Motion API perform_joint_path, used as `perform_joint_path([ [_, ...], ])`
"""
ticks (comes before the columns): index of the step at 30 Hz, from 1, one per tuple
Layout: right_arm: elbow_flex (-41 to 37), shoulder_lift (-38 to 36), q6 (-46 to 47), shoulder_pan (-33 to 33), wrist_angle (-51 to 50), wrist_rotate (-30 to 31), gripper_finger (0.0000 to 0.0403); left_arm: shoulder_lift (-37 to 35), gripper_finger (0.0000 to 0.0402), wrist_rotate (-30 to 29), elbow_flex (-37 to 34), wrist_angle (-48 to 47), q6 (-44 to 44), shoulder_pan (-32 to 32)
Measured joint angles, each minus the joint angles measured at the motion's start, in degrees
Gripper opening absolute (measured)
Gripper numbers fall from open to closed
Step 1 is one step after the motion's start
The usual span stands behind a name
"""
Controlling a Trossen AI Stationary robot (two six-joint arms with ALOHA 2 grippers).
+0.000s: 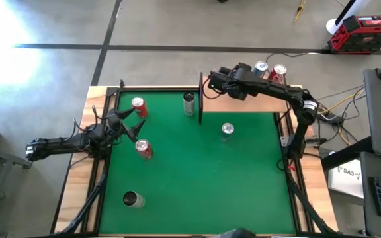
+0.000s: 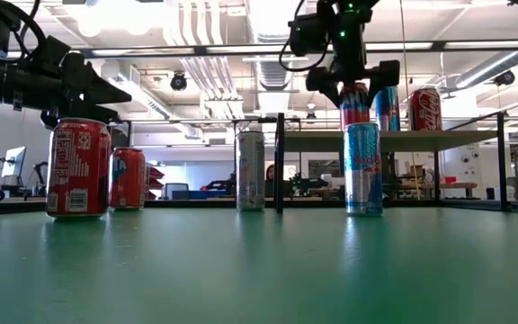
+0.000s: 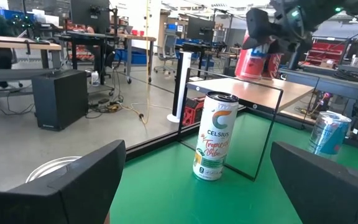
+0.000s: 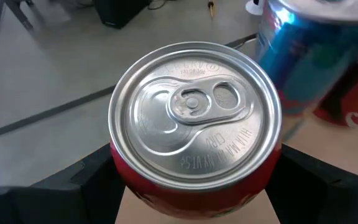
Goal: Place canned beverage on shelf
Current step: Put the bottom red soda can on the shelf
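The shelf [image 1: 237, 104] is a light-wood board with black rails at the table's far right. A blue can [image 1: 261, 68] and a red cola can [image 1: 280, 71] stand on it. My right gripper [image 1: 214, 82] is over the shelf's left end, shut on a red can [image 4: 194, 115], which also shows in the low view [image 2: 355, 105]. My left gripper [image 1: 131, 125] is open and empty at the mat's left, between two upright red cans [image 1: 138, 106] [image 1: 144, 149]. My right gripper pinches the red can's side wall [image 4: 140, 191] just below the top rim, one finger [image 4: 79, 183] on each side. The fingers come in at a slant from above. The can is upright over the shelf board [image 3: 272, 90]; whether its base rests on the board I cannot tell.
On the green mat [image 1: 197, 178] a Celsius can [image 1: 189, 102] stands by the shelf's black left rail [image 1: 200, 99]. A Red Bull can [image 1: 227, 129] stands near the shelf's front. Another can [image 1: 132, 198] is at the near left. Most of the mat's near right is free.
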Motion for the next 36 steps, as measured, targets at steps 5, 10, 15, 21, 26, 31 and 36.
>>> perform_joint_path([
  [5,0.0,0.0,-3.0,-2.1,2.5,-1.6,0.0301,0.0,0.0386,0.0,0.0,0.0,0.0,0.0],
  [10,0.0,0.1,-5.1,-3.4,3.7,-4.3,0.0301,0.0,0.0386,0.0,0.0,0.0,0.0,0.0],
  [15,0.0,0.3,-6.7,-3.8,5.5,-4.3,0.0302,0.0,0.0386,0.0,0.0,0.1,0.0,0.0],
  [21,0.0,0.4,-7.7,-4.0,6.1,-4.2,0.0302,0.0,0.0386,0.0,0.0,0.1,0.0,0.0],
  [26,0.0,0.4,-7.7,-4.0,6.0,-4.3,0.0302,0.0,0.0386,0.0,0.0,0.1,0.0,0.0],
  [31,0.0,0.4,-7.9,-4.0,5.9,-4.5,0.0302,0.0,0.0386,0.0,0.0,0.1,0.0,0.0],
  [36,0.0,0.4,-8.6,-4.0,5.8,-4.6,0.0302,0.0,0.0386,0.0,0.0,0.1,0.0,0.0],
])
